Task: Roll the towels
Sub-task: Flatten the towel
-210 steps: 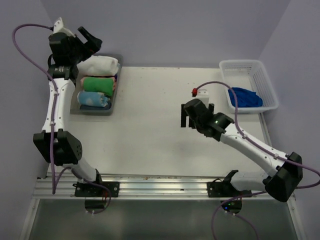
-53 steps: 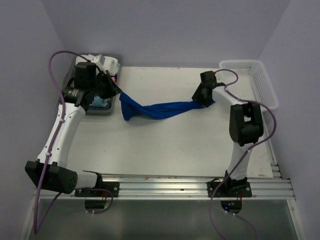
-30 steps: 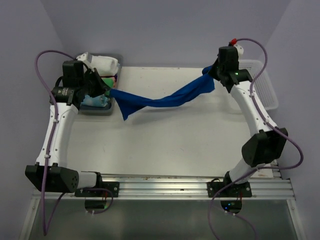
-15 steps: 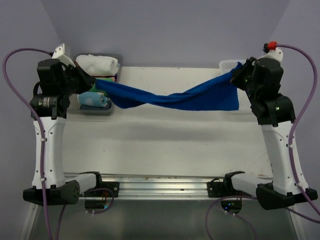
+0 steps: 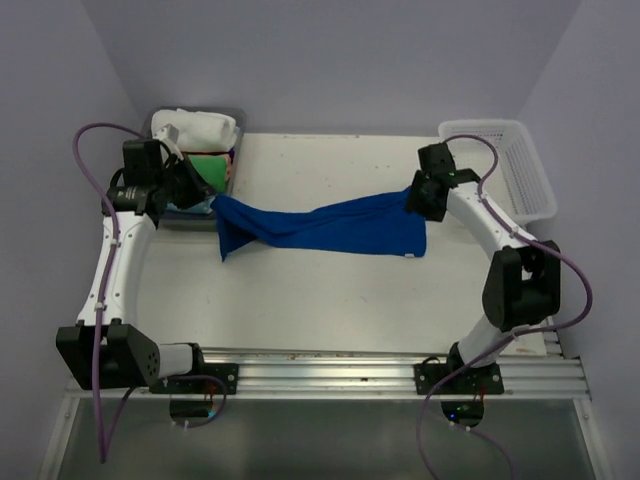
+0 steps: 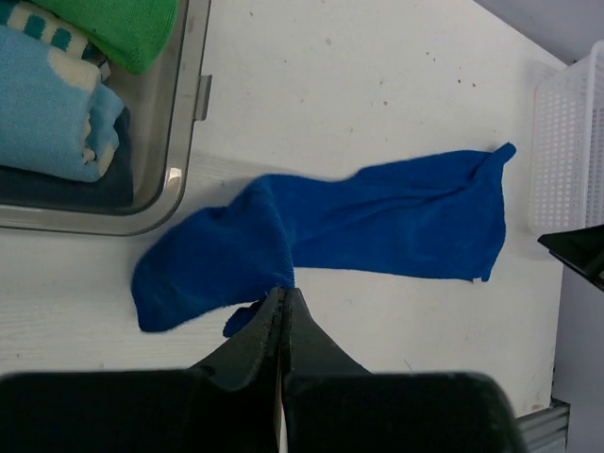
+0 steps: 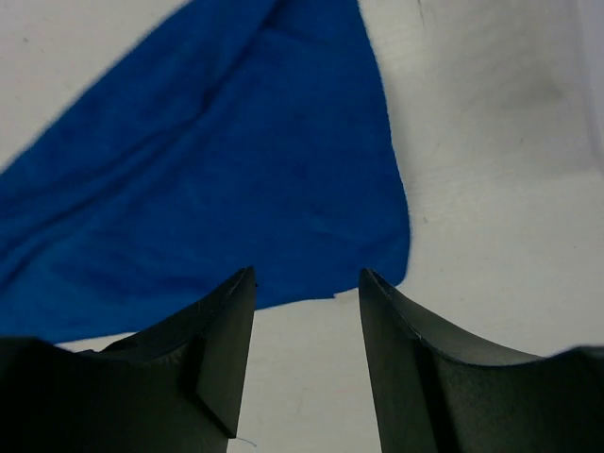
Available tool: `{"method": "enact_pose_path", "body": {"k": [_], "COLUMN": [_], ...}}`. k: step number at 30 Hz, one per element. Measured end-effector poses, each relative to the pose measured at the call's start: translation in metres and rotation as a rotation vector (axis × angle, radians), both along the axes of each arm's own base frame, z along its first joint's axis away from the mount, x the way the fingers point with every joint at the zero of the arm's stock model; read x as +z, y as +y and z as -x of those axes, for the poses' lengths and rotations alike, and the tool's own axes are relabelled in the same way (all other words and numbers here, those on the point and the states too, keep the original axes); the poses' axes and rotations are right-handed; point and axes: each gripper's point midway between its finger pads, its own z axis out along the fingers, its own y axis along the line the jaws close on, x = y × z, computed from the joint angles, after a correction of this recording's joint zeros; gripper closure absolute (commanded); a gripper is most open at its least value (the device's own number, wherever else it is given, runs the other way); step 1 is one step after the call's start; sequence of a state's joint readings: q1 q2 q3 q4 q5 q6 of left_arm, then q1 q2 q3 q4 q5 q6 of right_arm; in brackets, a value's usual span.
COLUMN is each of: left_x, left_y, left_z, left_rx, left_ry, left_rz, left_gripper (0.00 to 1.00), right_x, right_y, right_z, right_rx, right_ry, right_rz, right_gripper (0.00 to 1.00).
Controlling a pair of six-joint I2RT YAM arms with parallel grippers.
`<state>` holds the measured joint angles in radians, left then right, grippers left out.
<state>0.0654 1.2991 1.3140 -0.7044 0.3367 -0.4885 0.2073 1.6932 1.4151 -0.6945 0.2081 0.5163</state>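
Note:
A blue towel (image 5: 330, 225) lies stretched across the middle of the table, twisted and bunched toward its left end. My left gripper (image 5: 207, 197) is shut on that left end beside the tray. In the left wrist view its closed tips (image 6: 283, 293) pinch the edge of the blue towel (image 6: 387, 222). My right gripper (image 5: 413, 200) hovers over the towel's right end. It stands open (image 7: 307, 274), holding nothing, and the right end of the blue towel (image 7: 217, 179) lies flat just beyond its fingers.
A grey tray (image 5: 162, 218) at the back left holds rolled towels: white (image 5: 198, 125), green (image 5: 208, 166) and light blue (image 6: 47, 104). A white basket (image 5: 512, 165) stands at the back right edge, empty as far as I see.
Both arms came down from holding the towel stretched in the air, and it now lies on the table. The right gripper opened and let go of its end. The left stays shut.

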Motion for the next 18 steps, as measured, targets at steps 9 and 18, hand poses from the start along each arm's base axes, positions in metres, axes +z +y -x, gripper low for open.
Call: {"method": "enact_pose_path", "body": {"k": [9, 18], "left_x": [0.005, 0.000], "left_y": [0.002, 0.003], "left_z": [0.001, 0.002], "left_rx": [0.011, 0.014], "left_ry": [-0.023, -0.016], "left_rz": [-0.012, -0.014], "left_gripper": [1.00, 1.00], "right_x": [-0.019, -0.096], "right_y": [-0.006, 0.007], "right_z": [0.064, 0.090], "right_rx": [-0.068, -0.136], "right_ry": [-0.009, 0.124], "right_rz": [-0.073, -0.177], "right_gripper": [0.45, 0.46]}}
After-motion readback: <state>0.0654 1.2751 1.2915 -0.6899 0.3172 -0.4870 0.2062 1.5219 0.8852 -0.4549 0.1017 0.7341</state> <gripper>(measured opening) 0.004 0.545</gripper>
